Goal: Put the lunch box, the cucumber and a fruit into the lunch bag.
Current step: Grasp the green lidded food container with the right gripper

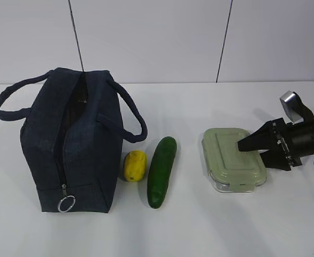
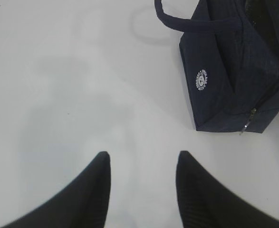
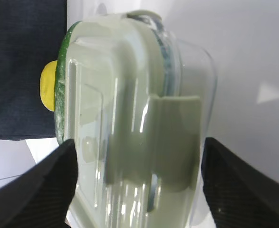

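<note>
The lunch box (image 1: 229,160), clear with a sage-green lid, lies on the table at the right. My right gripper (image 1: 241,145) reaches in from the right, rolled on its side. One finger lies over the lid and the other against the base, shut on the box's end. In the right wrist view the lunch box (image 3: 129,142) fills the gap of the right gripper (image 3: 139,140). The yellow fruit (image 1: 135,165) and the dark green cucumber (image 1: 162,171) lie side by side beside the lunch bag (image 1: 71,144), whose top zipper gapes open. My left gripper (image 2: 143,154) hangs open over bare table, with the lunch bag (image 2: 229,80) ahead on its right.
The bag's two loop handles (image 1: 127,115) splay outward to either side. A silver ring pull (image 1: 66,204) hangs at the bag's near end. White table (image 1: 210,230) runs along the front, and a pale wall stands behind.
</note>
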Available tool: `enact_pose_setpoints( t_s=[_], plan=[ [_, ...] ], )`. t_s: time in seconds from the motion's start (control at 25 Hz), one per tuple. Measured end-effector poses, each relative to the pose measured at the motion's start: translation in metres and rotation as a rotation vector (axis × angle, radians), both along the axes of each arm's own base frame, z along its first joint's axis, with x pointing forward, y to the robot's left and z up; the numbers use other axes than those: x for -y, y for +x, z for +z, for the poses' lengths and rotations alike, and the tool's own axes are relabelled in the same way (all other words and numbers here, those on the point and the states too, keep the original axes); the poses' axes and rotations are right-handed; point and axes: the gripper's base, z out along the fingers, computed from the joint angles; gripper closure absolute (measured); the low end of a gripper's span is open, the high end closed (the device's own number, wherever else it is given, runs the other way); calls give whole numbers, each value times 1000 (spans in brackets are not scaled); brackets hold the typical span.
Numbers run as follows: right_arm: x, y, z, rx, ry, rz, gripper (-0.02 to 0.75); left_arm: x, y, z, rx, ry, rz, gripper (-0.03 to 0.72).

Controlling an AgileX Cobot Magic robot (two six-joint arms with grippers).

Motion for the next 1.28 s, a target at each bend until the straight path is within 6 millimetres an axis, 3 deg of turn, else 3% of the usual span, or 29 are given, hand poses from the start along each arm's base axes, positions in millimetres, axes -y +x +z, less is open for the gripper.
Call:
enact_pose_setpoints(
  t_s=[1.08,1.28],
  plan=[
    [0,-1,-1,-42,1,-12,151,0,0,0,0,0,0,363],
    [0,-1,-1,-43,2,-13,208,0,0,0,0,0,0,363]
  ],
)
